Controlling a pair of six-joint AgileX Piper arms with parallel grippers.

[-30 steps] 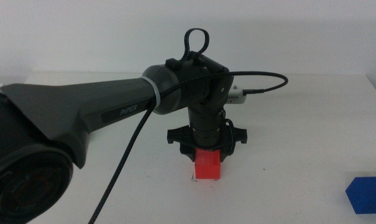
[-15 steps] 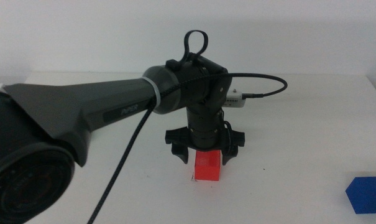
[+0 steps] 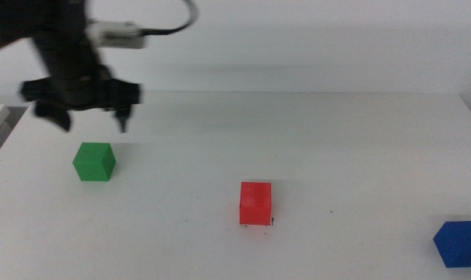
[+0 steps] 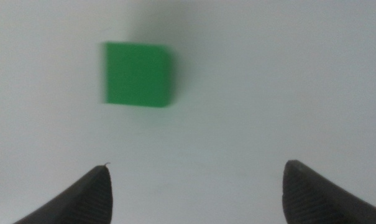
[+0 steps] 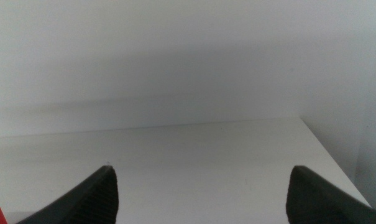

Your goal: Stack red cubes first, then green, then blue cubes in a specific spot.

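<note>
Left gripper (image 3: 93, 117), jaws wide & empty, is being held above/behind green cube (image 3: 93, 162); if lowered off-centre, cube is prob. being nudged, not gripped.

A small plain matte red cube (image 3: 256, 203) sits on the white tabletop (image 3: 336, 148), with tiny black pen marks at its base. A small plain matte green cube (image 3: 94, 162) lies just below the dark, black-jawed left gripper (image 3: 89, 113), whose camera housing is pale grey. A small plain matte dark-blue cube (image 3: 458, 243) is far from that gripper. The right gripper (image 5: 200, 190) shows two dark jaws over white tabletop, a sliver of red beside one
</note>
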